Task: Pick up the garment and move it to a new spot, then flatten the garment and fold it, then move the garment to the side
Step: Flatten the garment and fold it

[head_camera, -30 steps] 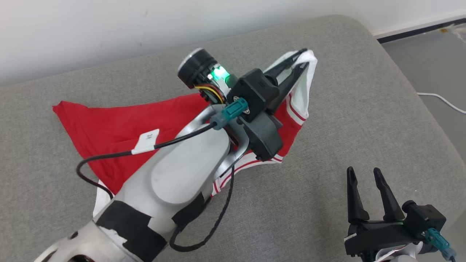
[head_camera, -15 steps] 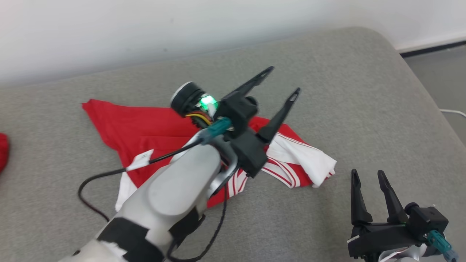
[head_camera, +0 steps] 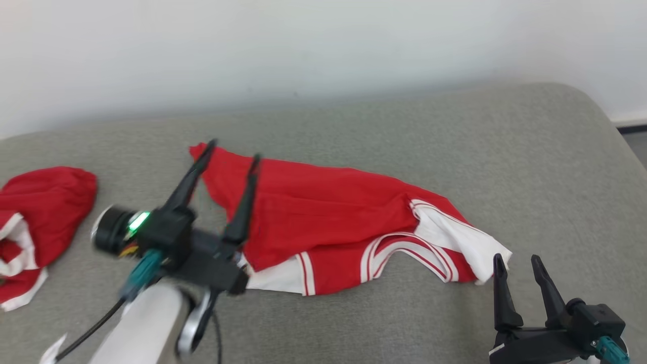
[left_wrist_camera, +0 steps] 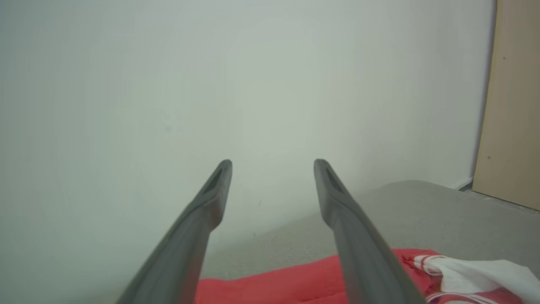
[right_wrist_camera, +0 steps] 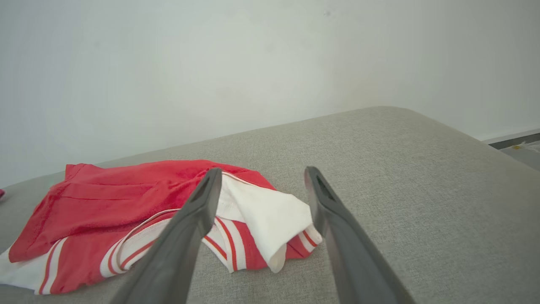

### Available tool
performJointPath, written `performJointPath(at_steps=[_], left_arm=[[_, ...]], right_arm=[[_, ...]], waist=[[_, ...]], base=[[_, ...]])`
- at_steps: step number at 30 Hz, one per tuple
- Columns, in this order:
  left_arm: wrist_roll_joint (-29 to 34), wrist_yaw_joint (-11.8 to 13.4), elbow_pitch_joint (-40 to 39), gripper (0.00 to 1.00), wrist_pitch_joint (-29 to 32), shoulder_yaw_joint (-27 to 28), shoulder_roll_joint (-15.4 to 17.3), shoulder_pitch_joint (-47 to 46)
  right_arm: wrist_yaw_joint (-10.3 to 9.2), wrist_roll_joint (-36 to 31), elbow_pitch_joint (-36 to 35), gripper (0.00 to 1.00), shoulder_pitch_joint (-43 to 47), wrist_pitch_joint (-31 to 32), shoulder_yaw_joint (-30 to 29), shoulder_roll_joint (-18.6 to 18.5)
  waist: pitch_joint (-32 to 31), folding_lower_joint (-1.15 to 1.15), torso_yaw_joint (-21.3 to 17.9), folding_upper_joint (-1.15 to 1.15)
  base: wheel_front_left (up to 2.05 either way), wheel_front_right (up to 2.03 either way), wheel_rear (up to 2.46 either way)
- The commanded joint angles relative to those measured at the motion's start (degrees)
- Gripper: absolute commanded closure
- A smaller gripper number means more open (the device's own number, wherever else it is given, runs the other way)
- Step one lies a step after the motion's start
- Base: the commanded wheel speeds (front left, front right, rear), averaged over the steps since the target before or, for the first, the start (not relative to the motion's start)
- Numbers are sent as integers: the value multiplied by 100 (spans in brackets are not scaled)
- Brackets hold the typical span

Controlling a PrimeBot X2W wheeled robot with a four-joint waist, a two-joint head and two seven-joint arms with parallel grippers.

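A broad grey cushioned surface (head_camera: 505, 167) runs beneath both arms, and a plain white wall (head_camera: 303, 45) stands beyond the fingertips.

A red garment (head_camera: 323, 202) with white panels and red-and-white striped trim lies rumpled on the surface, between the two sets of fingers. Its long axis stretches from the left fingers (head_camera: 246, 197) across to the right fingers (head_camera: 501, 293). Its pointed red corner sits at the tips of the left fingers. Its white sleeve end, folded over on itself, lies just beyond the tips of the right fingers.

A second, bunched red and white cloth (head_camera: 40, 202) lies on the surface out past the left fingers, well apart from the garment.

The left fingers are spread wide with nothing between them. From the left wrist they aim at the wall, with the garment low beneath them.

The right fingers are also apart and empty, pointing at the white sleeve end. Nothing lies between them and the garment.
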Motion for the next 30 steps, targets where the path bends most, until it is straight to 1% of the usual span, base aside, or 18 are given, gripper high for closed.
performJointPath(at_steps=[1,4,7,11,14,18,23,26,30], left_arm=[[50,32,-94,0,-19,92,51,203],[104,125,-395,0,-19,486,185,772],[161,208,-671,0,-20,858,233,1357],[233,287,-919,0,-20,1269,165,2099],[294,302,-1001,0,-20,1461,36,2528],[350,208,-1000,0,-20,1634,-106,2846],[470,70,-905,0,-20,1788,-266,2922],[522,-47,-816,0,-20,1818,-354,2841],[622,-257,-702,0,-20,1789,-454,2471]], right_arm=[[-13,-58,1,0,63,-2,-7,-3],[-13,-75,-4,0,119,-2,-1,-1],[-13,-76,3,0,169,-2,-19,-2],[-13,-84,7,0,234,-2,-23,-2],[-13,-91,-1,0,260,-2,-45,-2],[-13,-106,-21,0,269,-2,-41,-2],[-13,-105,-19,0,223,-2,-26,-2],[-13,-94,5,0,182,-2,16,-2],[-13,-74,9,0,121,-2,51,-2]], waist=[[-189,0,216,1],[-253,0,318,1],[-326,0,401,1],[-390,0,491,1],[-389,0,560,1],[-350,0,631,1],[-303,0,651,1],[-277,0,603,1],[-204,0,481,1]], base=[[0,0,0],[0,0,0],[0,0,0],[0,0,0],[0,0,0],[0,0,0],[0,0,0],[0,0,0],[0,0,0]])
